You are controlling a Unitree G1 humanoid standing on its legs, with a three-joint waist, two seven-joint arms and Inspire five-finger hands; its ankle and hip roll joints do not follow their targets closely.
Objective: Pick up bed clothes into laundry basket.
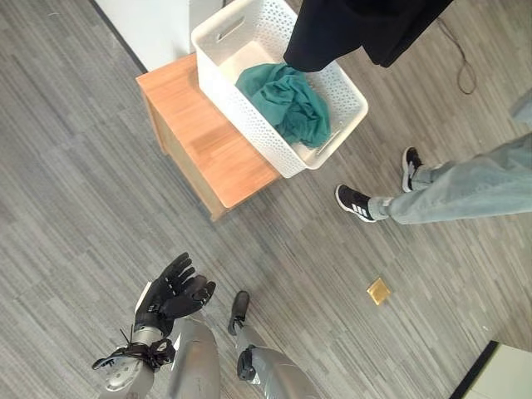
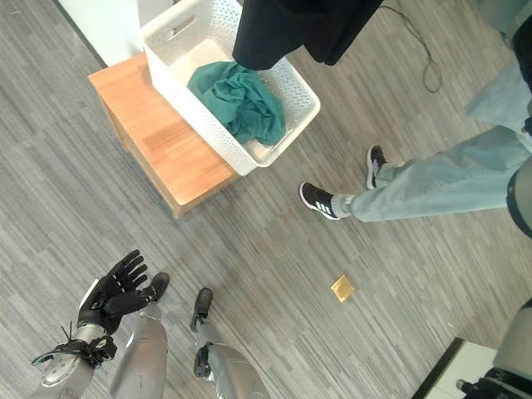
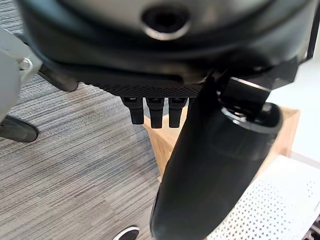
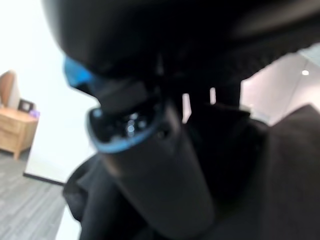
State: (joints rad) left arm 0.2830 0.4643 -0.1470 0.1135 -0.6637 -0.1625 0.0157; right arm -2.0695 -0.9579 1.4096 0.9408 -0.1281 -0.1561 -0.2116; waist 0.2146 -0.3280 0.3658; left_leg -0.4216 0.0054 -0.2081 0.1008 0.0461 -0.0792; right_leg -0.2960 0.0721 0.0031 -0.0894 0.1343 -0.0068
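Note:
A white perforated laundry basket [image 1: 241, 112] stands on a low wooden table [image 1: 208, 141]. A teal cloth [image 1: 287, 104] lies crumpled inside it. A black garment [image 1: 349, 29] hangs down over the basket's far end. In the right wrist view my right hand [image 4: 150, 165] is wrapped in that black garment [image 4: 280, 165], its thumb against the black fabric. My left hand [image 1: 170, 295] hovers over the floor in front of the table, fingers [image 3: 155, 112] spread and holding nothing.
A person's legs in light jeans [image 1: 449, 191] and black shoes [image 1: 353, 202] stand right of the basket. A brass floor plate [image 1: 378, 291] sits in the grey plank floor. A white wall [image 1: 154, 25] stands behind the table.

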